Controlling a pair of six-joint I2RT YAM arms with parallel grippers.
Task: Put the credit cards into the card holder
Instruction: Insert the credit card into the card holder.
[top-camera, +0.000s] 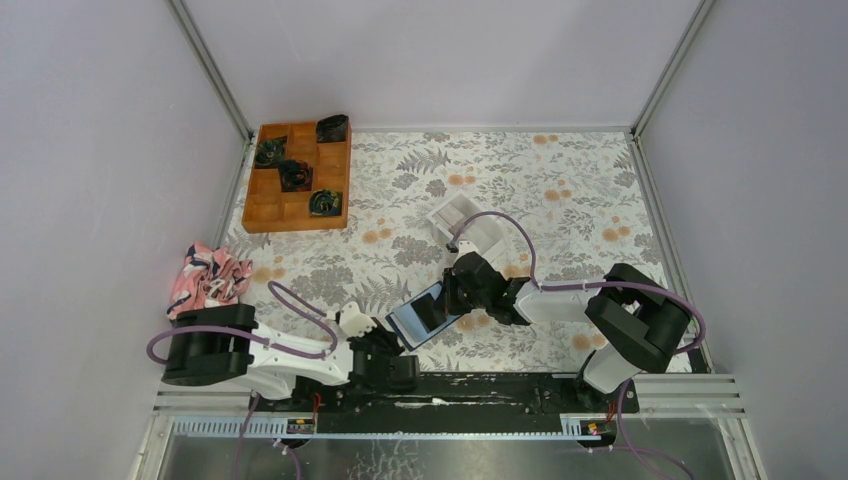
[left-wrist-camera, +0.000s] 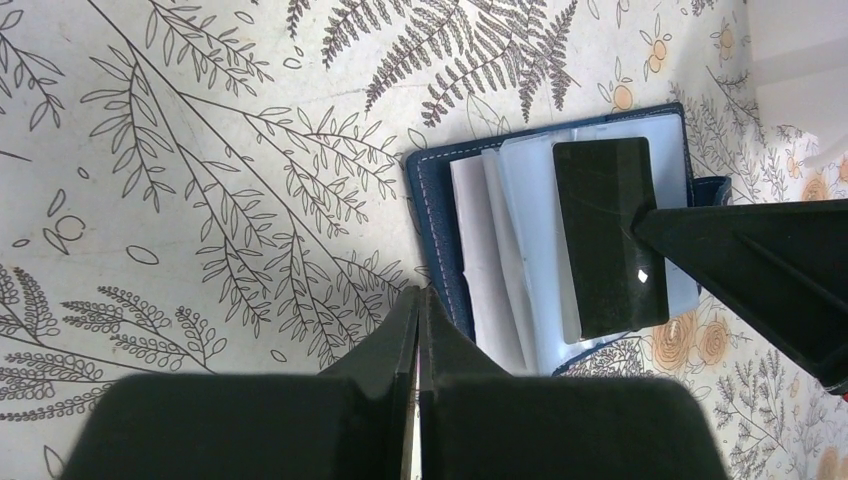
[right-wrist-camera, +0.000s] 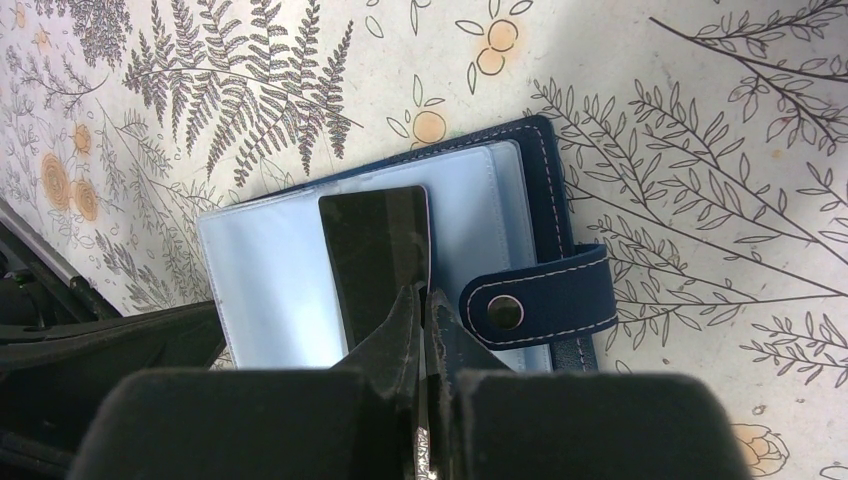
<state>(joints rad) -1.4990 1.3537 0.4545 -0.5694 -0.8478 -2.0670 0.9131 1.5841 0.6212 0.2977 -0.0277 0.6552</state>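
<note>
Step in hand, we judge: feeding dark card (right-wrist-camera: 375, 250) into clear sleeve of card holder (right-wrist-camera: 545, 180). Holder lies open on table (top-camera: 560, 190) between both arms, strap flap out to side. Next move likely calls for sliding card into sleeve mouth, with left arm pinning cover. Right gripper (right-wrist-camera: 424, 300): jaws pressed together, pinching dark card by edge; card flat over sleeve, not visibly pocketed. Left gripper (left-wrist-camera: 418, 300): jaws pressed together just beside holder's navy edge; we see nothing between them.

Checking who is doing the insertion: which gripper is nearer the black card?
Right. The right gripper, shut, is at the edge of the black card; the left gripper sits beside the wallet, off the card.
</note>
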